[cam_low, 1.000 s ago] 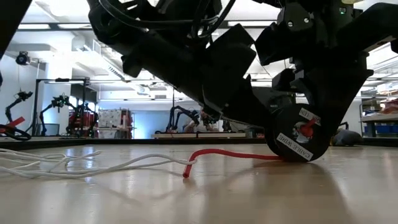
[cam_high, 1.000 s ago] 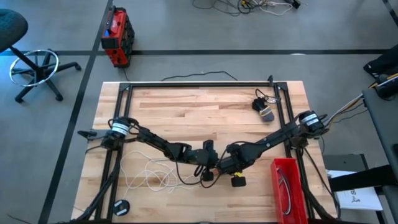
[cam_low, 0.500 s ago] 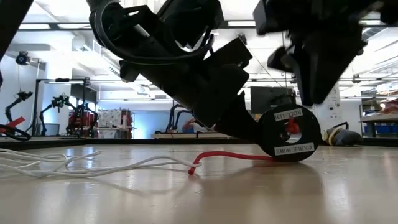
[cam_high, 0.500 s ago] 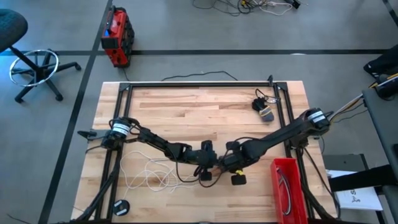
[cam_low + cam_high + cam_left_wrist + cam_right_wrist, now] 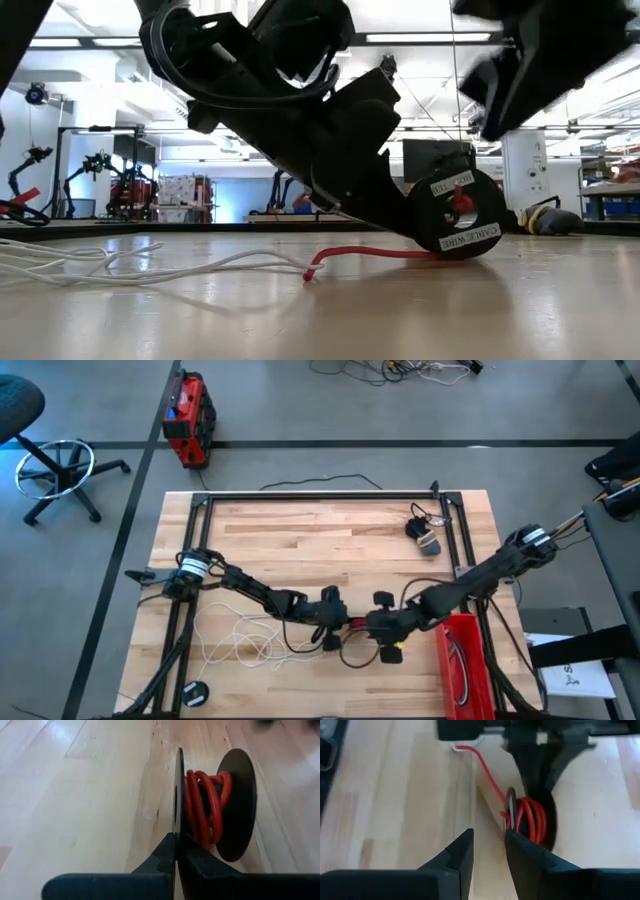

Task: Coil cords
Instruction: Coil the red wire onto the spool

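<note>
The left gripper (image 5: 176,851), near the table's front middle, is clamped on one rim of the black spool (image 5: 459,213), holding it on edge, probably so the red cord (image 5: 202,805) can wind on. The right gripper (image 5: 488,851) hovers just beside it, fingers slightly parted and empty. The cord's loose tail (image 5: 345,257) lies toward the white cord (image 5: 235,640), which could snag it.

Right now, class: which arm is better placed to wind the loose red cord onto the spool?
Right. The left gripper is shut on the spool, steadying it; the right gripper is open, facing the red cord.
</note>
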